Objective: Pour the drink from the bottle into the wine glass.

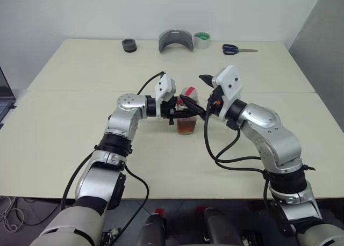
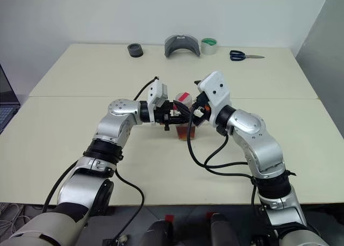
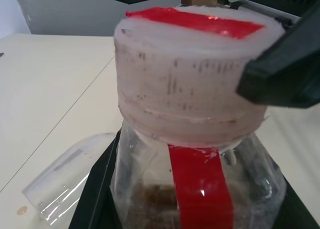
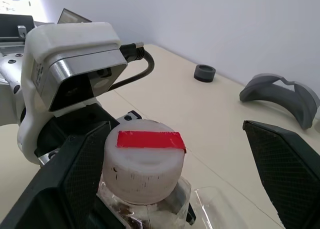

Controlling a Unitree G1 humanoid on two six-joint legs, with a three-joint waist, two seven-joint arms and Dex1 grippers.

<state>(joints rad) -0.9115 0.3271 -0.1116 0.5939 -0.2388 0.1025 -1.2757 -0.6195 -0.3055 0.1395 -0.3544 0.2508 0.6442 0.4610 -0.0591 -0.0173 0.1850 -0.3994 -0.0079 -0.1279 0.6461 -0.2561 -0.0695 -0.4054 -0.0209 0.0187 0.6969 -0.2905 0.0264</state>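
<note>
Bottle [image 1: 187,113] is held upright above the cream table [image 1: 80,128], near its middle, clamped at the body by the left gripper [image 1: 181,113], whose black fingers reach in from the robot's left and are clenched on the clear plastic. Right gripper [image 4: 175,174] hovers at the cap [image 4: 145,159] with its fingers spread wide, one textured black finger [image 4: 75,174] just beside the cap, the other [image 4: 287,174] well apart from it; it grips nothing.

Cap: white, wide, round, ridged and scuffed with dark marks on its side wall, a strip of red tape across its flat top. A second red strip [image 3: 200,184] runs down the bottle's clear wall below the cap. No readable writing on either strip.

Drink [image 1: 187,128]: amber-brown, translucent, filling the lower part of the bottle.

Glass [image 3: 70,184]: a clear, curved glass wall shows on the table just beside the bottle in the left wrist view; stem and foot cannot be made out.

Far edge of table: small dark ring [image 1: 129,45], grey curved shell [image 1: 175,41], roll of tape with green core [image 1: 202,40], scissors with blue handles [image 1: 236,49].
</note>
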